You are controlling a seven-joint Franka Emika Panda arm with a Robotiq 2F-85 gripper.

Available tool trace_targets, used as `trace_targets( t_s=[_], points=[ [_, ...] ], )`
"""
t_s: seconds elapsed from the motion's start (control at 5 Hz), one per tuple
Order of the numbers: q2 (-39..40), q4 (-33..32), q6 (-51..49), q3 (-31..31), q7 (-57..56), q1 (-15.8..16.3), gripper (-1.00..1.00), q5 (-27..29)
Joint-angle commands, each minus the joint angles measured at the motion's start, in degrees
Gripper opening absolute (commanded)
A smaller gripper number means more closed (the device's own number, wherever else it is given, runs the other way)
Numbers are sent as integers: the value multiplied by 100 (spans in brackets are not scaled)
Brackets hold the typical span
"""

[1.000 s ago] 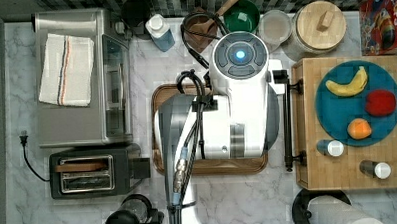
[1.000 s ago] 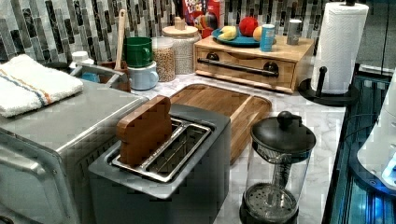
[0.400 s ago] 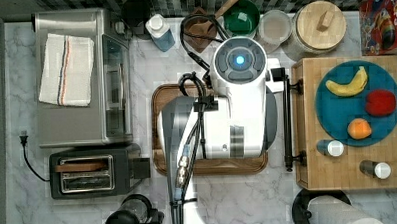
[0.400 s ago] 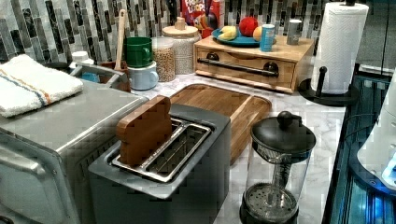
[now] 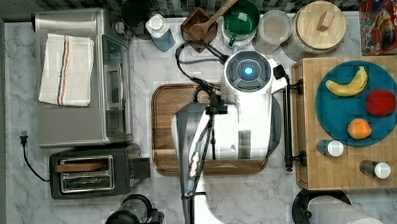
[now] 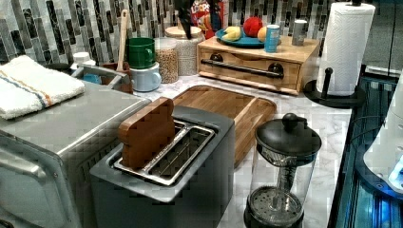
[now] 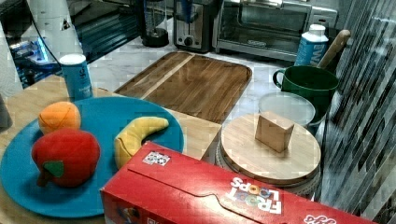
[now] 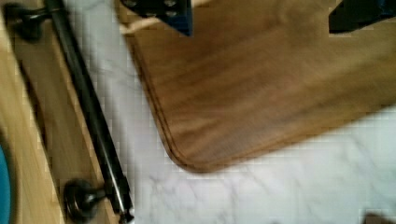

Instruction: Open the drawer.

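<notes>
The drawer point(image 6: 247, 61) is the front of a light wooden box, with a long black bar handle point(image 6: 241, 68) across it, and it sits flush in the box. In the top view the handle point(image 5: 287, 124) runs along the box's left side, beside the white arm point(image 5: 246, 110). My gripper point(image 8: 261, 25) hangs open above the cutting board's corner, with nothing between its fingers point(image 8: 163, 16). The handle point(image 8: 88, 116) lies a short way off to one side of it. In the left view the gripper point(image 6: 199, 21) hovers high in front of the box.
A walnut cutting board point(image 5: 172, 128) lies under the arm. On the box stand a blue plate point(image 5: 336, 112) of toy fruit and two shakers point(image 5: 333, 148). Jars and a green mug point(image 5: 241, 18) line the back wall; a paper towel roll point(image 6: 346, 45) stands by the box.
The arm has shifted slightly toward the top view's right and lower edge, closer to the drawer handle. The drawer has not moved.
</notes>
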Motion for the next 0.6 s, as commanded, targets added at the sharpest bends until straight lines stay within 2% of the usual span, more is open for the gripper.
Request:
trace_targets(
  t_s=[0.2, 0.6],
  points=[
    [252, 383, 259, -689, -1988, -350, 100, -273],
    [415, 129, 991, -459, -2747, -861, 100, -165]
  ],
)
